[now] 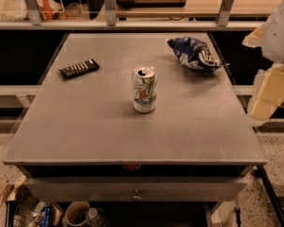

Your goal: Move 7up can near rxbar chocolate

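Spotting 7up can (145,89) upright at centre of table (75,126), top open, with rxbar chocolate (79,68) at its 10 o'clock, well apart. Can't tell grip state of gripper (269,92), off table edge at 3 o'clock. Expect light, thin-walled, slick; grab mid-body, squeeze gently

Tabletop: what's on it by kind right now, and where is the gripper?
Soda cans: 1, the 7up can
Wrapped bars: 1, the rxbar chocolate
Chip bags: 1, the chip bag
Total: 3
The gripper is beyond the right edge of the table, holding nothing.
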Tool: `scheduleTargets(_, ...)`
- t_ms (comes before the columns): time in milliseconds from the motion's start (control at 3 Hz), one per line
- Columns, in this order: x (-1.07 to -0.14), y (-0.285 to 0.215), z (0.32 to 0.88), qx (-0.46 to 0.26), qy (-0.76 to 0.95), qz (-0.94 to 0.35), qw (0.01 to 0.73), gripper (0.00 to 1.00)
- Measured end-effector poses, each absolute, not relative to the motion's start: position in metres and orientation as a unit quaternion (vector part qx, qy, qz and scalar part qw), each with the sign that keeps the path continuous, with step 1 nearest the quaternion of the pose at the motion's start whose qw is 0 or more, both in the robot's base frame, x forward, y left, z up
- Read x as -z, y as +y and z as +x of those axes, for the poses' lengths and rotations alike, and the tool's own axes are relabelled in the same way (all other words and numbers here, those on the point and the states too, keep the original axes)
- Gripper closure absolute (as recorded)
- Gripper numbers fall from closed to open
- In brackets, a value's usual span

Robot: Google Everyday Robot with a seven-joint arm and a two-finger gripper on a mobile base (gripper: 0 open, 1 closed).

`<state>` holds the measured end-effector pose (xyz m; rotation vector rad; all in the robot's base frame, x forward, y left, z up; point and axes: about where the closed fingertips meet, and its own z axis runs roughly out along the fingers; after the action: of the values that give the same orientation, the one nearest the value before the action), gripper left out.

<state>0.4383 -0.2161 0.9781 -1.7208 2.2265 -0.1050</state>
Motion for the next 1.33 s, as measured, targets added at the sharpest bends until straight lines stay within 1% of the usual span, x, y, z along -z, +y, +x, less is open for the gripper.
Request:
scheduleTargets(333, -0.978, -0.216, 0.438, 0.037, 0.78, -0.603, 0.162, 0.0)
scheduleTargets(667, -0.981, -0.217, 0.439, 0.023, 0.786, -0.589, 0.185, 0.0)
scheduleTargets(1000, -0.959, -0.237, 0.446, -0.016, 0.795, -0.56, 0.233, 0.0)
scheduleTargets(1333, -0.939, -0.253, 0.456, -0.062, 0.793, -0.511, 0.324, 0.0)
